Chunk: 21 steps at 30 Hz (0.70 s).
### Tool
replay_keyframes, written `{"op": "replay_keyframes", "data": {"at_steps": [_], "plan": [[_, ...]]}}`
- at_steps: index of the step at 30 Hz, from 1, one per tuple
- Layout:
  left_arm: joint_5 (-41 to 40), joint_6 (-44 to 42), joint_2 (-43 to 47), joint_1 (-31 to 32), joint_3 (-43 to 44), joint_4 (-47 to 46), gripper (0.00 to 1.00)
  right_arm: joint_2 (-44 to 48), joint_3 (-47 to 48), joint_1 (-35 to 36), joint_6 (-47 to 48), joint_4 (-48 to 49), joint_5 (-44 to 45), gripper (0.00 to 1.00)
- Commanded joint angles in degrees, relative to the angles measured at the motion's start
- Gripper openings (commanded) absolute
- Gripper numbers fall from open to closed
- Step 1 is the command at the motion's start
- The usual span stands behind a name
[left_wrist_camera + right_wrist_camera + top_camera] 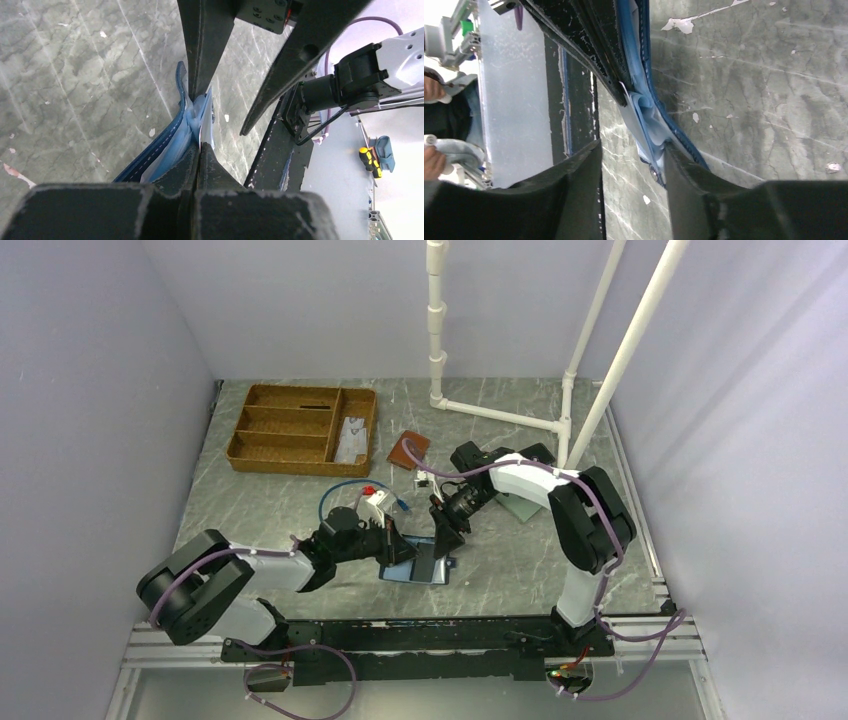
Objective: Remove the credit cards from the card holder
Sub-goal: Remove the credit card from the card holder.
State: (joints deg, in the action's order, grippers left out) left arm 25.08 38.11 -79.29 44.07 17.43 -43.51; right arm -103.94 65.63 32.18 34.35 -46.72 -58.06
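Observation:
The navy card holder (pixel 415 567) is held open above the table between the two arms, its glossy light-blue inside (pixel 192 125) showing. My left gripper (pixel 200 150) is shut on its inner edge from the left. A thin pale edge, possibly one of the credit cards (pixel 202 131), sits among the blue layers at the pinch. My right gripper (pixel 631 162) points down at the card holder (pixel 644 107) from the far side, open. Its right finger (pixel 681 172) touches the blue fold near the snap, and nothing is clamped.
A wicker divider tray (pixel 300 428) stands at the back left with a pale flat piece (pixel 350 439) in its right compartment. A brown wallet (pixel 409 452), a small white-and-red object (pixel 375 503) with a blue cable, a greenish pad (pixel 520 506) and a white pipe frame (pixel 500 413) stand behind.

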Motion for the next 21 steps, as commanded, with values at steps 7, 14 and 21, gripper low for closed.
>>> {"op": "replay_keyframes", "data": {"at_steps": [7, 14, 21], "plan": [[2.9, 4.0, -0.6, -1.0, -0.3, -10.0, 0.04, -1.8, 2.5, 0.2, 0.0, -0.1, -3.3, 0.08], [11.8, 10.3, -2.9, -5.7, -1.7, -14.4, 0.27, -1.9, 2.8, 0.1, 1.3, -1.1, -4.1, 0.0], [17.6, 13.8, -9.2, -6.8, -1.8, -22.9, 0.29, -2.1, 3.0, 0.0, 3.2, -2.5, -5.2, 0.0]]}}
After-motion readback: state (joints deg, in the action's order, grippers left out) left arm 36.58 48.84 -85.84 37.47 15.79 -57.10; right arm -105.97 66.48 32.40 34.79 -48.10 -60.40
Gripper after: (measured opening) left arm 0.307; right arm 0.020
